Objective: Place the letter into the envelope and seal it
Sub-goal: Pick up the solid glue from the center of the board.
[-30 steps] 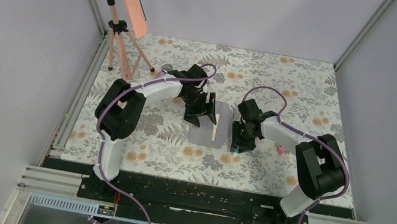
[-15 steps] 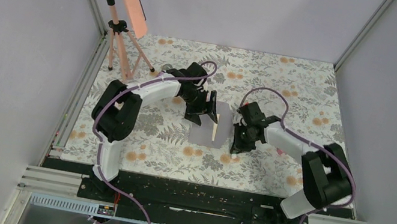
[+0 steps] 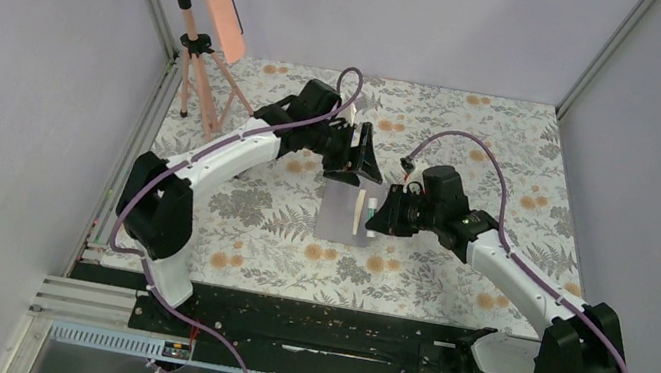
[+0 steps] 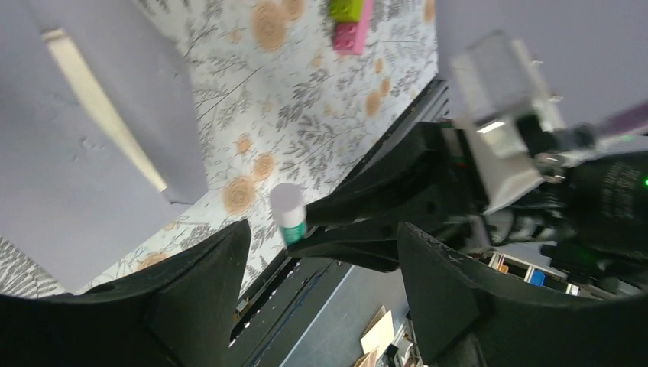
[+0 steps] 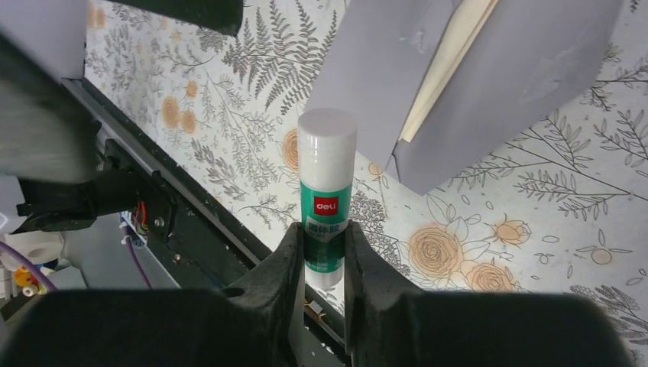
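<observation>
The grey-lilac envelope (image 3: 337, 213) lies flat mid-table, also seen in the right wrist view (image 5: 527, 69) and the left wrist view (image 4: 149, 95). The cream letter (image 5: 451, 65) shows as a thin strip (image 4: 99, 99) at the envelope's opening. My right gripper (image 3: 380, 213) (image 5: 322, 233) is shut on a white-capped green glue stick (image 3: 370, 217) (image 5: 326, 191) (image 4: 289, 214), held above the envelope's right part. Above the envelope's far edge my left gripper (image 3: 359, 156) (image 4: 321, 298) hangs open and holds nothing.
A camera tripod (image 3: 195, 52) with an orange panel stands at the back left. Pink and green blocks (image 4: 350, 19) lie on the floral cloth to the right. The black rail (image 3: 314, 321) runs along the near edge.
My right gripper closed on the glue stick, lifted it and carried it left toward the envelope. The left gripper rose off the envelope and drew back toward the far side.
</observation>
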Available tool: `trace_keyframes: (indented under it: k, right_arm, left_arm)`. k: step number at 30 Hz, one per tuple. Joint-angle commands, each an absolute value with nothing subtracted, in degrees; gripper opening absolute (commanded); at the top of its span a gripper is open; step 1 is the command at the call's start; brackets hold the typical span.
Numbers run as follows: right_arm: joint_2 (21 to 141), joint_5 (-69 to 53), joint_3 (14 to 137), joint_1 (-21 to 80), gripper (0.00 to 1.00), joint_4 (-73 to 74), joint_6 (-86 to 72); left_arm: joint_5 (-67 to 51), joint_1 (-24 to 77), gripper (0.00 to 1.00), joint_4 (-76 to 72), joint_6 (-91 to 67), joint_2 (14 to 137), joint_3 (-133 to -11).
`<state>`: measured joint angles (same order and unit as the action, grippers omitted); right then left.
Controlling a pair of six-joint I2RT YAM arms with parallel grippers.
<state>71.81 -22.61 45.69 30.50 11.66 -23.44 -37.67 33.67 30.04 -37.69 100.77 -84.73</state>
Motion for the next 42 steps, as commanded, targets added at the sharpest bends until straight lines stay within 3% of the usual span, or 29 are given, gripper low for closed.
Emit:
trace_keyframes:
  k: [1, 22, 29, 32, 42]
  right_arm:
    - [70.09, -26.85, 48.1, 30.99, 0.0, 7.66, -26.02]
    - [72.19, -28.01, 47.22, 30.88, 0.0, 2.19, -31.98]
    - [73.36, -27.16, 47.55, 30.93, 0.0, 2.11, -32.43]
    - [73.73, -26.61, 47.49, 30.93, 0.0, 2.11, -32.75]
    - [74.18, -25.92, 47.56, 30.94, 0.0, 2.11, -33.13]
  left_arm:
    - [-41.62, 33.85, 0.72, 24.04, -39.46, 98.07, -84.51]
    - [-34.01, 37.18, 0.42, 17.6, -47.71, 100.53, -78.14]
    - [-32.27, 37.17, 0.42, 18.65, -47.49, 99.87, -78.04]
    - [-31.72, 37.1, 0.52, 19.16, -47.62, 99.8, -78.31]
    - [-32.08, 37.16, 0.43, 19.54, -47.33, 99.84, -77.96]
